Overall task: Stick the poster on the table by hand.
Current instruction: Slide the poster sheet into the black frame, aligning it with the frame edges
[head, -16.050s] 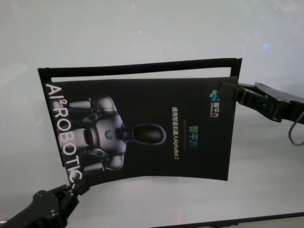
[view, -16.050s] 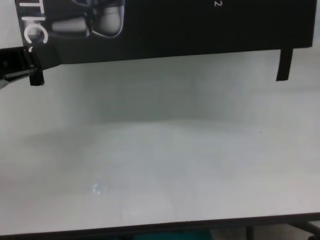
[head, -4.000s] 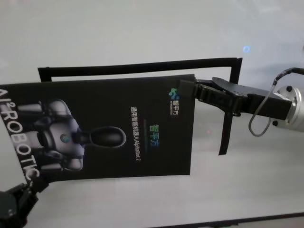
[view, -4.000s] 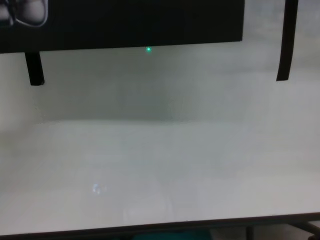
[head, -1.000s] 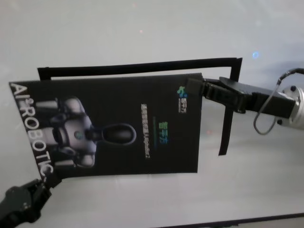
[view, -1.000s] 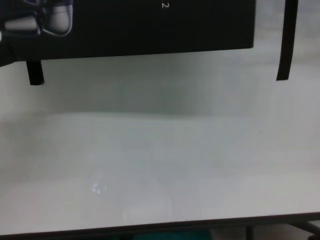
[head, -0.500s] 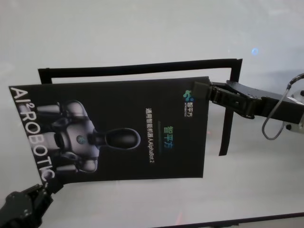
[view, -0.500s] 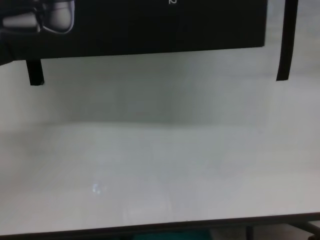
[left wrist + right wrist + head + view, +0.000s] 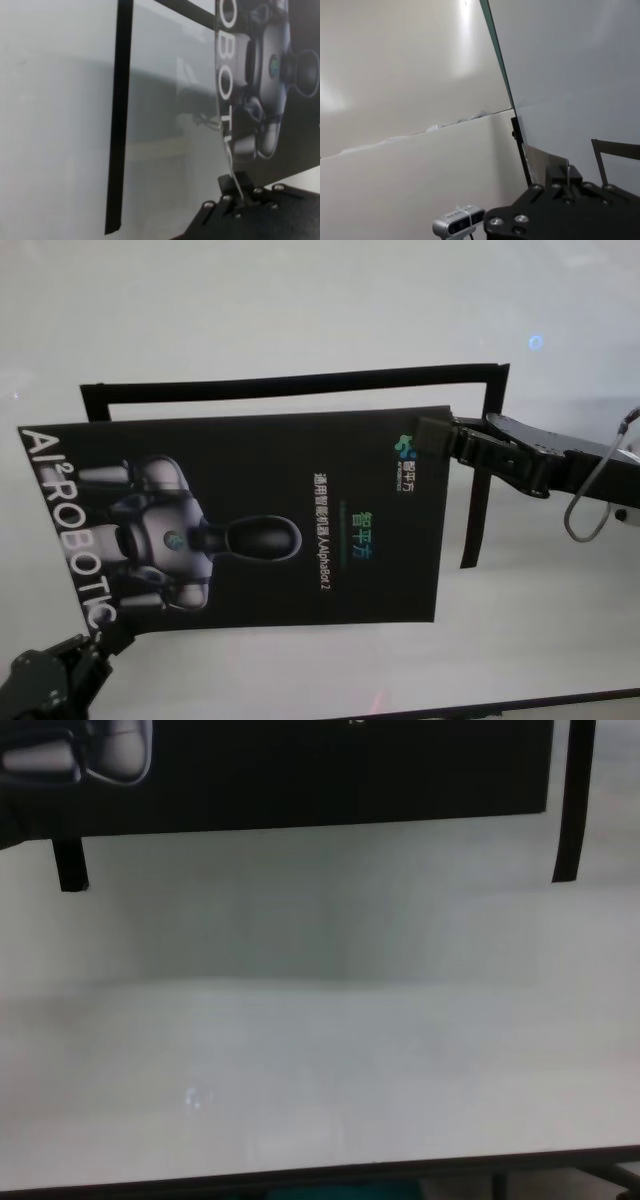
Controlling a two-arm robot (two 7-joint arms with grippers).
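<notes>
The right gripper (image 9: 432,433) is clamped on the far right corner of the poster (image 9: 300,530), beside the small green logo, its black jointed arm reaching in from the right of the head view. The right wrist view shows what the head view cannot: the poster's edge slotted thin between the two fingers (image 9: 566,175), and the sheet seen from its pale back side rising away from the clamp.

The left gripper (image 9: 100,640) pinches the opposite near left corner, just under the last white letters of the title. In the head view it is only a dark blocky mass at the bottom edge; the left wrist view shows the sheet's corner nipped between its closed tips (image 9: 239,184), with the sheet curving up from there and the grey robot picture and letters "OBOT" readable.

The poster hangs between the two grippers above the table (image 9: 300,300), lying partly over a black tape frame (image 9: 290,383) marked on the surface: its far strip shows beyond the poster, its right strip beside the right gripper.

The chest view shows neither gripper, only the poster's near edge (image 9: 300,780), a soft shadow below it on the white table (image 9: 320,1050), and two tape strip ends, one near each side (image 9: 68,865) (image 9: 567,810).
</notes>
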